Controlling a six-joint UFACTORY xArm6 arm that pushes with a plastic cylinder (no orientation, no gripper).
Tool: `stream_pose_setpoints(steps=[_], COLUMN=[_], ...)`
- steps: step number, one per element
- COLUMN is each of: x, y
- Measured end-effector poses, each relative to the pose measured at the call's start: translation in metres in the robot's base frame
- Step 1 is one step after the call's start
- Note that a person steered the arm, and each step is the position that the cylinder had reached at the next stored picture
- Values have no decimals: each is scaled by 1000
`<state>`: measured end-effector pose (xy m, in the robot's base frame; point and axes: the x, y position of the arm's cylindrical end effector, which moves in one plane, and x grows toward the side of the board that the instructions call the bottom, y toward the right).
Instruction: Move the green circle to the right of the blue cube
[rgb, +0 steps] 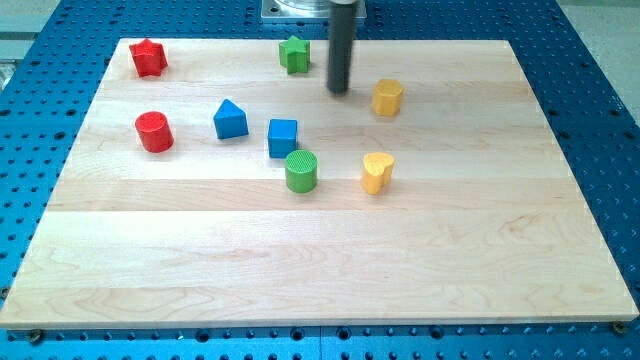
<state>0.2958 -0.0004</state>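
Observation:
The green circle (301, 171) stands on the wooden board, just below and slightly right of the blue cube (283, 137), nearly touching it. My tip (339, 91) is near the view's top, well above and to the right of both, between the green star (294, 54) and a yellow hexagonal block (388, 97). It touches no block.
A yellow heart (377, 172) lies right of the green circle. A blue triangular block (230, 120) sits left of the cube. A red cylinder (154, 132) and a red star (148, 58) are at the view's left. The board (320, 260) rests on a blue perforated table.

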Motion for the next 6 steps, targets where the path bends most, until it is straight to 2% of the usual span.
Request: stream_pose_setpoints(steps=[1,3,4,5,6], x=[35,145,195,164,121], y=[-76,-70,-35,19,35])
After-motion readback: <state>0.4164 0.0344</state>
